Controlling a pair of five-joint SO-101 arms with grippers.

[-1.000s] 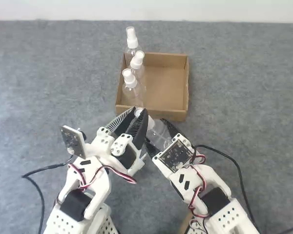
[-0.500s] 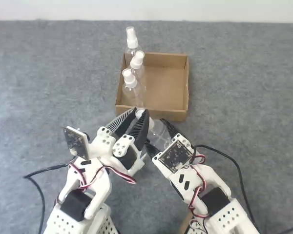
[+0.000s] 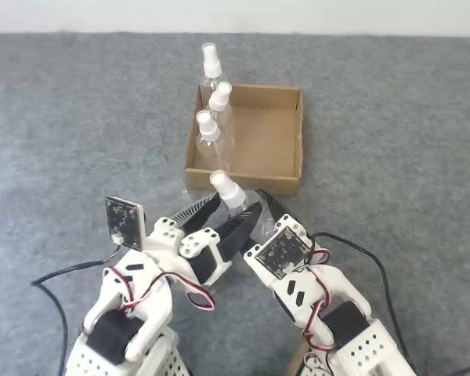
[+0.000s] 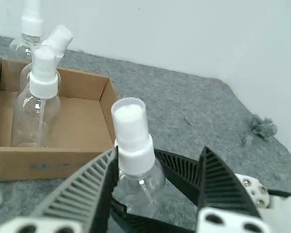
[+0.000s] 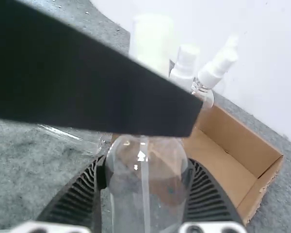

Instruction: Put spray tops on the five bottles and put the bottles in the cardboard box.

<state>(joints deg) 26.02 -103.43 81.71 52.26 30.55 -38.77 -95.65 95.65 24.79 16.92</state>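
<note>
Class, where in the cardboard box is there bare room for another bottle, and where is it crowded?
The brown cardboard box has bare floor along its right wall. Its left side is crowded: two clear plastic spray-topped bottles stand there.

plain indoor room: grey carpet [image 3: 63, 117], white wall [image 3: 337, 14]

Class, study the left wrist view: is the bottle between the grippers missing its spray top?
No, the clear bottle wears a white spray top on its neck.

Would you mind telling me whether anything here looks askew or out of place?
One clear plastic spray bottle in the brown cardboard box leans, its white top tilted; the clear bottle beside it stands upright.
</note>
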